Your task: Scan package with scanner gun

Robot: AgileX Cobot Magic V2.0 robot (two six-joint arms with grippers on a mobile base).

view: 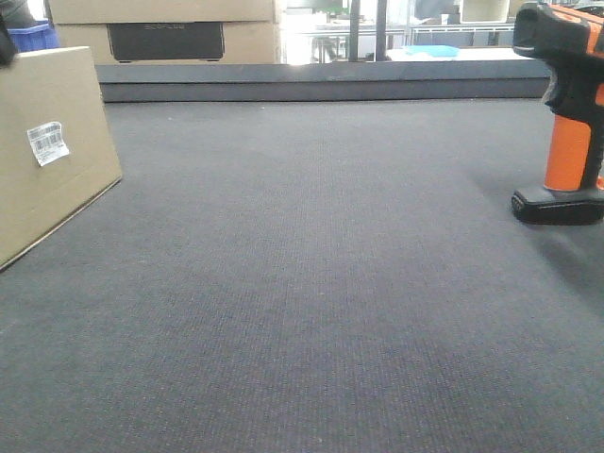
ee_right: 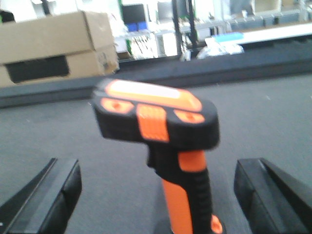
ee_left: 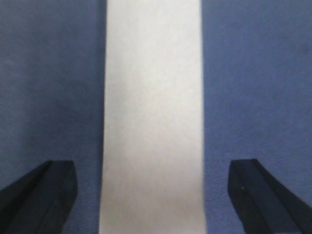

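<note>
Dark grey, finely woven fabric is covering the bench you are working at, and a low dark ledge is running along its far edge. Behind that ledge you are looking at a larger cardboard box with a dark printed panel; the writing on the panel is too faint to read. A blue bin is showing at the far left, with bright shelving and glass further back.

Your package is standing tilted at the left edge of the front view, its white barcode sticker facing the camera; the bars are showing, but no digits can be read. Your scanner gun is standing upright on its black foot at the far right, well apart from the package.

Your left gripper is hanging over the package's pale narrow edge, jaws spread wide on either side and not touching it. Your right gripper is sitting just short of the scanner gun, jaws apart on both sides of the orange handle, not gripping it.
</note>
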